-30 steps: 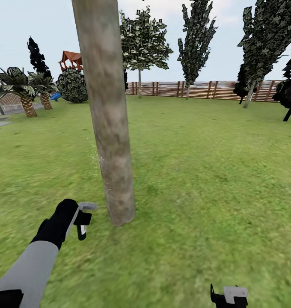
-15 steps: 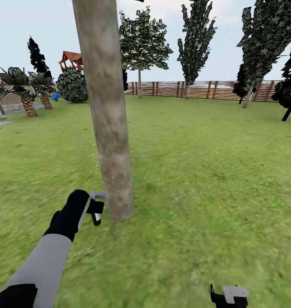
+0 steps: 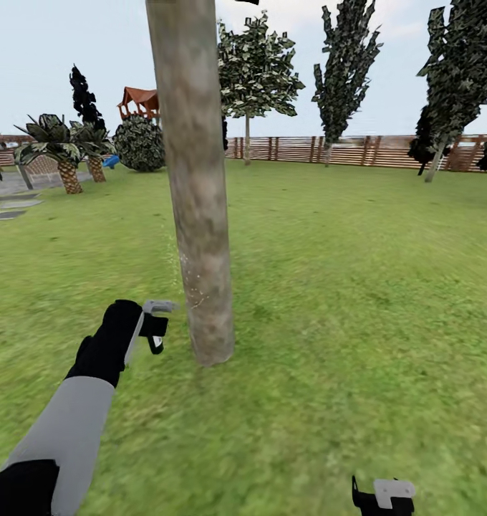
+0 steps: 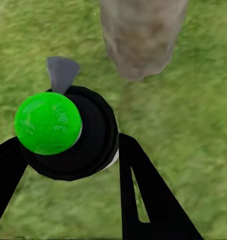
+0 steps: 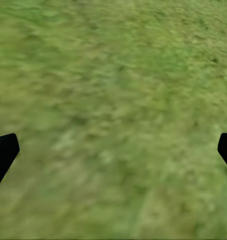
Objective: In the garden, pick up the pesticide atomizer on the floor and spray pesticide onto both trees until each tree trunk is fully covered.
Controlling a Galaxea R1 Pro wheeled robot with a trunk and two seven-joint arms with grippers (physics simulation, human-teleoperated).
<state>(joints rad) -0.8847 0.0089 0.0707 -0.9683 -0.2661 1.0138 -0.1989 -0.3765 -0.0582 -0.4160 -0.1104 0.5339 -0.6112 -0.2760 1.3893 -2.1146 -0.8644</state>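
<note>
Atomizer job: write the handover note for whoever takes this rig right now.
Left tool: shut on the pesticide atomizer, whose round black body carries a green cap, held low beside the near tree trunk, not touching it.
Right tool: open, empty, over grass.
Done: atomizer picked up; a few white pesticide specks show along the trunk's left edge, low down.
Left: finish covering this trunk, since full coverage cannot be confirmed, then spray the second tree. Which of the far trees is meant cannot be told from here.

The head camera looks down and ahead at the tree trunk (image 3: 198, 215) and grass (image 3: 358, 287); both wrist cameras sit close above that grass, left one near the trunk
</note>
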